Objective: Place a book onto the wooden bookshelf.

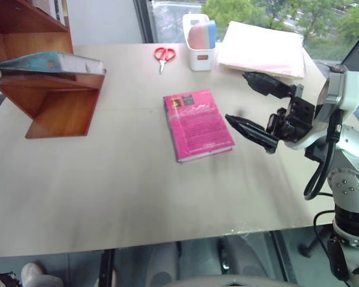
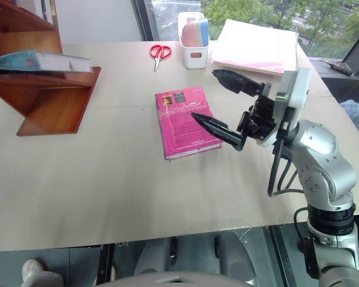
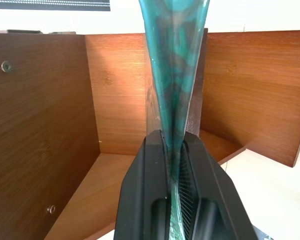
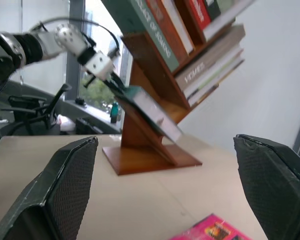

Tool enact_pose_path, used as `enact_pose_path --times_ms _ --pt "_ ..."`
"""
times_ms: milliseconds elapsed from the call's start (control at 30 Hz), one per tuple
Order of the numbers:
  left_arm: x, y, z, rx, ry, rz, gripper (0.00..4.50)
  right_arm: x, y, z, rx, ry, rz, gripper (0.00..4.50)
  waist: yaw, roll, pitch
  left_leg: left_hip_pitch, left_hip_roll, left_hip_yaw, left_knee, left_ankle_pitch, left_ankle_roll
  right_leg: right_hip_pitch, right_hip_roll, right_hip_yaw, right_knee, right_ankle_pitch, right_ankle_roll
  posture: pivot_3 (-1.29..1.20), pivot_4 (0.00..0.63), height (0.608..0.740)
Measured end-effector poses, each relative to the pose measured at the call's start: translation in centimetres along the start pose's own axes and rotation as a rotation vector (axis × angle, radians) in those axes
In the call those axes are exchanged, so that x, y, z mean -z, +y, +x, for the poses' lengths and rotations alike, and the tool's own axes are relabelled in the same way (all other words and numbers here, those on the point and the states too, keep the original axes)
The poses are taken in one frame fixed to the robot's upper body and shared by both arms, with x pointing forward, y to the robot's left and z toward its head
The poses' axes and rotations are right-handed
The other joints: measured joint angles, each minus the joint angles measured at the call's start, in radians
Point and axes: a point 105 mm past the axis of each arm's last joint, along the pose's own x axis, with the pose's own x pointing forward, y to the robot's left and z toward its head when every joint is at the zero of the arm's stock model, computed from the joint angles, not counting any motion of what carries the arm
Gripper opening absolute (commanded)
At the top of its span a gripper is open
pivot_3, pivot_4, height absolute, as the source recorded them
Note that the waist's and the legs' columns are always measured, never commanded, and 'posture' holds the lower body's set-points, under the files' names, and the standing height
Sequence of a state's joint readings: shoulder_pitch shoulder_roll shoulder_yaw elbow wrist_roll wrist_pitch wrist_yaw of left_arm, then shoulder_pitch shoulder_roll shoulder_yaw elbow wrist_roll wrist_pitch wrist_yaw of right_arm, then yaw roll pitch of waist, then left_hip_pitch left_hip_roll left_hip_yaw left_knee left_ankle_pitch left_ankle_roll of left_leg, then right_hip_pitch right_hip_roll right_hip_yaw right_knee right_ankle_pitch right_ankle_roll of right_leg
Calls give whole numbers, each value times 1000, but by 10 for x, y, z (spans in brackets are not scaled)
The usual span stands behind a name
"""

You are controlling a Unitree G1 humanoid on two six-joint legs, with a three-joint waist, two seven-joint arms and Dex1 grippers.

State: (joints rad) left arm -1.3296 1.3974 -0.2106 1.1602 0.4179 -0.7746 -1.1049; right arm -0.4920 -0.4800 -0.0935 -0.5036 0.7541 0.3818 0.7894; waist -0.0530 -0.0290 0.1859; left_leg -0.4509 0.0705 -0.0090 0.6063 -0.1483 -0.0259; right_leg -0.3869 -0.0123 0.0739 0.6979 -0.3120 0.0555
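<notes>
The teal-green book (image 1: 48, 62) lies flat along a lower board of the wooden bookshelf (image 1: 54, 101) at the table's far left. In the left wrist view my left gripper (image 3: 174, 137) is shut on the book's (image 3: 175, 60) edge, with the shelf's brown boards (image 3: 45, 125) close behind it. The right wrist view shows the left arm holding the book (image 4: 150, 107) against the bookshelf (image 4: 150, 147). My right gripper (image 1: 236, 97) hangs open above the table, just right of the magenta book, with nothing between its fingers.
A magenta-pink book (image 1: 197, 122) lies flat mid-table. Red scissors (image 1: 163, 55), a white container (image 1: 198, 42) and a pale pink paper stack (image 1: 261, 48) sit at the far edge. Several books (image 4: 190, 30) fill the upper shelves.
</notes>
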Motion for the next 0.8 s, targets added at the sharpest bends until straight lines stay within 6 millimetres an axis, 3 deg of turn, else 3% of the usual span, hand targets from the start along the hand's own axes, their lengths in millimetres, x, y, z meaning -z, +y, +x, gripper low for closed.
enact_pose_path --times_ms 100,267,433,567,667,733,800 --pt "-2 1 2 -1 -3 4 60 -5 0 6 -5 -31 -3 4500 3 0 0 0 0 0 1 0 0 0 0 0 0 0 0 0 150 740" --pt "-2 2 5 -17 -7 -6 1818 -12 0 16 -16 -65 -13 4500 8 0 0 0 1 0 2 0 0 0 1 0 1 0 0 0 150 740" --pt "-2 -4 4 -22 -35 -18 4143 -15 1 27 -39 -90 -6 4500 11 0 0 -1 1 1 2 0 0 0 0 0 0 0 0 0 150 740" --pt "-5 -19 -3 -28 -144 -58 4143 -10 -2 27 -40 -73 17 4500 11 0 0 -2 1 1 3 0 0 0 -1 0 0 1 -1 0 150 740" --pt "-17 -28 -19 -57 -276 -89 4143 -4 -6 29 -47 -47 56 4500 8 0 0 -2 2 2 3 0 0 0 -2 0 1 1 -1 0 150 740" --pt "-44 -22 -26 -81 -397 -149 4143 -2 -9 29 -52 -36 72 4500 12 0 0 -2 4 0 3 0 0 1 -3 -2 2 1 -1 0 150 740" --pt "-90 0 -45 -161 -579 -221 4143 -1 -12 30 -62 -27 84 4500 19 -3 -1 -3 4 0 7 0 0 3 -3 -6 1 1 -1 0 150 740"
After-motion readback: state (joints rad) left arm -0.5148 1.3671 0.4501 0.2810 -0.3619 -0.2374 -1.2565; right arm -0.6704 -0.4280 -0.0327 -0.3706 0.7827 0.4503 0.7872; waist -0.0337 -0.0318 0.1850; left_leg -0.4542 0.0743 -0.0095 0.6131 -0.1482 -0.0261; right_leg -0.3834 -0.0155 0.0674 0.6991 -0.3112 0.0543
